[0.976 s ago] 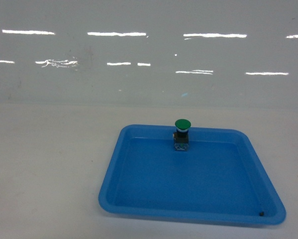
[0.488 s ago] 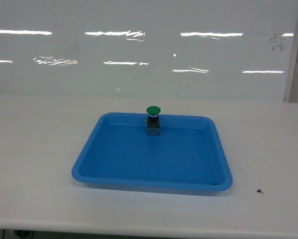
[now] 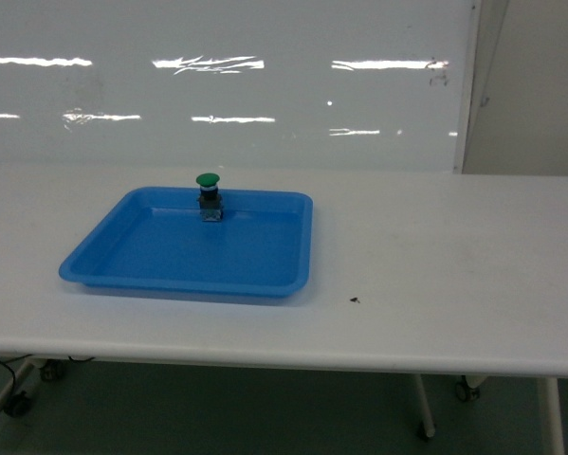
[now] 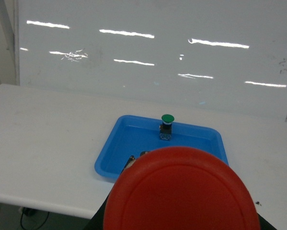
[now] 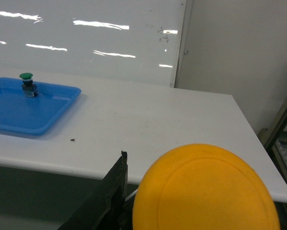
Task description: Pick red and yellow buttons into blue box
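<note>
The red button (image 4: pixel 181 191) fills the lower middle of the left wrist view, its round red cap seen from very close, so that its base is hidden beneath it. It appears to be carried at the left gripper, though the fingers themselves are covered by the cap and I cannot tell how they stand; only a small metal tip shows at the cap's upper left edge. The yellow button (image 5: pixel 205 189) likewise fills the lower right of the right wrist view, its yellow cap close to the lens. A dark part of the right gripper (image 5: pixel 107 196) shows just left of the cap, but whether the fingers are closed on the button cannot be told from here.

Neither button nor either gripper shows in the head view, and the blue box is in none of the pictures.

In the head view a shallow blue tray (image 3: pixel 89 265) lies on the left half of a white table (image 3: pixel 435 256). A green-capped button (image 3: pixel 208 196) stands upright inside the tray, against the middle of its far wall. A small dark speck (image 3: pixel 356 300) lies on the table right of the tray's near corner. Behind the table runs a glossy white wall (image 3: pixel 265 95) with streaks of reflected light, and table legs with casters show at the bottom of the frame.
</note>
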{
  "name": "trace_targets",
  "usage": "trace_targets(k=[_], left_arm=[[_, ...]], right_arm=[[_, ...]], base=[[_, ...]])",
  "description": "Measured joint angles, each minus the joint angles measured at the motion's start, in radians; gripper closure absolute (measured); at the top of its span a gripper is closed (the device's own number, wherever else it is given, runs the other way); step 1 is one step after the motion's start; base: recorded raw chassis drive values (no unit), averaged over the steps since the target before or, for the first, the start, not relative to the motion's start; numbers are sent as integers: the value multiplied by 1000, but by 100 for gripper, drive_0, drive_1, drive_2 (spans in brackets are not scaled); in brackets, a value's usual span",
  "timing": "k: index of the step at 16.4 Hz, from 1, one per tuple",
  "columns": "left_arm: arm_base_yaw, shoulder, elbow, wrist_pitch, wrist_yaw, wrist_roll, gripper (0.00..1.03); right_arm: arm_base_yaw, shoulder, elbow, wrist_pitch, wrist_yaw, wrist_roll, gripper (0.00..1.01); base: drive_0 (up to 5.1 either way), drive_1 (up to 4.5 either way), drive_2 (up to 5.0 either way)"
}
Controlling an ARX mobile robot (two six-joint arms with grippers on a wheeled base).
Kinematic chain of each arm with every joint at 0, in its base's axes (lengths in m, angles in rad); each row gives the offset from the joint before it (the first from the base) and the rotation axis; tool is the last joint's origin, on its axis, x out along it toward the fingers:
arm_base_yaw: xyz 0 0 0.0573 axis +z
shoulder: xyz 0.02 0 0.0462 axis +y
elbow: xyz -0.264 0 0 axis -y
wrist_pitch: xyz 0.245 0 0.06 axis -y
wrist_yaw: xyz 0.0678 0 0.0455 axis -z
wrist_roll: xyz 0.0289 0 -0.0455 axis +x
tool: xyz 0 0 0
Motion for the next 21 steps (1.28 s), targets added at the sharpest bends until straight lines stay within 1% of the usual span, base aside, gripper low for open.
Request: trace_targets(k=[21], left_arm=[[0,0,0,-2,0,0,79]], right_arm=[[0,0,0,-1,0,0,62]], base=[[0,0,0]])
